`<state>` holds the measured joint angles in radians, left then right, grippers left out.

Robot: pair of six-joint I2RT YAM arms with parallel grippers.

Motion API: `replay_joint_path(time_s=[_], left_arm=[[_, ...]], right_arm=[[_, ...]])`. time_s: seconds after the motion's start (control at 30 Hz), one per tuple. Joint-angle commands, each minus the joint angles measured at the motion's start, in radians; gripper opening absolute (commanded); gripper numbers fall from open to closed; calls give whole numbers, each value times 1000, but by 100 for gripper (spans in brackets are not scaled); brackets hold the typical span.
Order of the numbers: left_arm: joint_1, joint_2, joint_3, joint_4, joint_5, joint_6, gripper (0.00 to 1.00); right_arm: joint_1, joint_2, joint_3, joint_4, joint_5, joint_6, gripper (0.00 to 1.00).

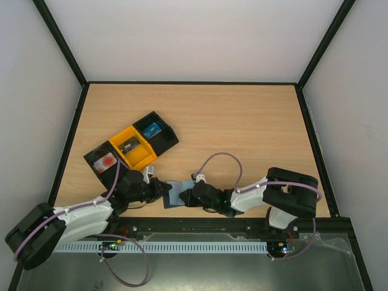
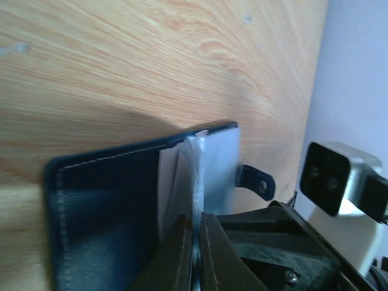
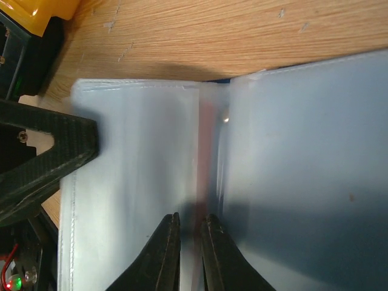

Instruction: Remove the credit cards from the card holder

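The card holder [image 1: 176,193] lies open near the table's front edge, between both grippers, grey-blue panels up. My left gripper [image 1: 162,190] is shut on the thin edge of an inner panel [image 2: 200,176]; the holder's dark cover [image 2: 103,206] and tab clasp [image 2: 257,181] show beside it. My right gripper [image 1: 188,197] has its jaws nearly together around a thin reddish leaf [image 3: 208,139] standing in the holder's fold [image 3: 209,109]. A white card with a red mark [image 1: 107,161], a dark patterned card [image 1: 128,146] and a blue card [image 1: 152,129] lie in trays.
Three joined box trays stand left of centre: black [image 1: 93,159], yellow [image 1: 143,159] and black [image 1: 168,138]. The left gripper's black finger [image 3: 48,159] shows in the right wrist view. The right wrist's camera housing [image 2: 337,176] shows in the left wrist view.
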<state>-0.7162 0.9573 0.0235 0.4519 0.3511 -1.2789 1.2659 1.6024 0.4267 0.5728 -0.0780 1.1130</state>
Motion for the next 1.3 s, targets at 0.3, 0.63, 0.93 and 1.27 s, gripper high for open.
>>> replay_joint_path(time_s=[0.3,0.63,0.93,1.27], left_arm=[[-59,94,38,256,69,-66,14],[-80,108,69,211,43,-36,3],[-81,76,90,66,-9,17,8],[-81,6,116,-79,-70,56,11]], right_arm=[[7,31,-22,40,40,14,10],[7,5,-43,42,74,25,10],[7,-34,-52,20,84,27,14],[7,-133,-66,-54,137,23,22]])
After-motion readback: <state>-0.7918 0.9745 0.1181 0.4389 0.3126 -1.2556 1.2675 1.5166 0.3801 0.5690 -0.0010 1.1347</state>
